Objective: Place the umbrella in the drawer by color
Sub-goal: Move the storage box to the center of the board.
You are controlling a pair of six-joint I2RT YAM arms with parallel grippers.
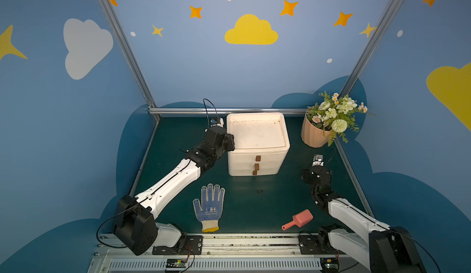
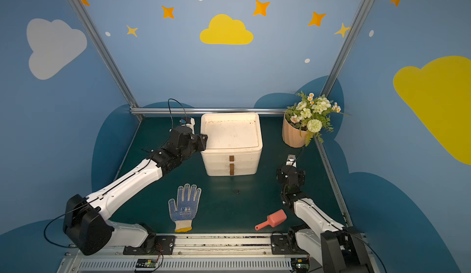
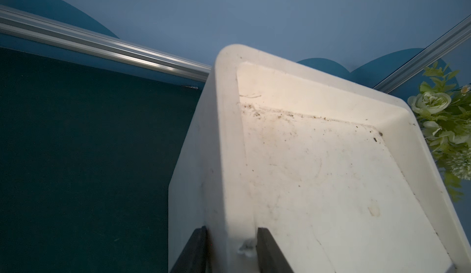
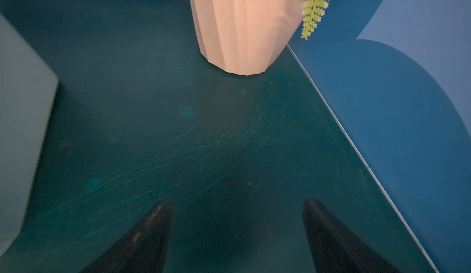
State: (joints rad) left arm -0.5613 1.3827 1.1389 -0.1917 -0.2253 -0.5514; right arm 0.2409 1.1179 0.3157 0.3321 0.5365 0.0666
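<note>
Oddly, no umbrella shows in any view, so where it lies cannot be told. In both top views the chest (image 1: pixel 286 131) stands at the back of the mat (image 1: pixel 280 203) with all three drawers shut, brown handles (image 1: pixel 258 158) in a column down its front. The left gripper (image 1: pixel 230 142) meets the chest's left front corner at the top rim. The right gripper (image 1: pixel 316 175) hangs over bare mat right of the chest, in front of the pot (image 1: pixel 313 135); its jaws are hidden from above. A glove (image 1: pixel 209 206), a scoop (image 1: pixel 298 219) and a small dark speck (image 1: pixel 259 191) lie nearer the arms' bases.

Only the left wrist view shows the grip: one finger (image 3: pixel 198 251) against the rim's outer face, its partner inside the tray-like top, closed on the rim (image 3: pixel 224 157). How hard they press cannot be told.

Only the right wrist view shows the right fingers (image 4: pixel 150 228) well apart and empty, low above the mat, pointing toward the pot.

My reading is that the left arm braces the chest while the right is free. To do this well, hold the rim level without tipping the chest, and bring the right jaws squarely onto one handle, clear of the pot.
</note>
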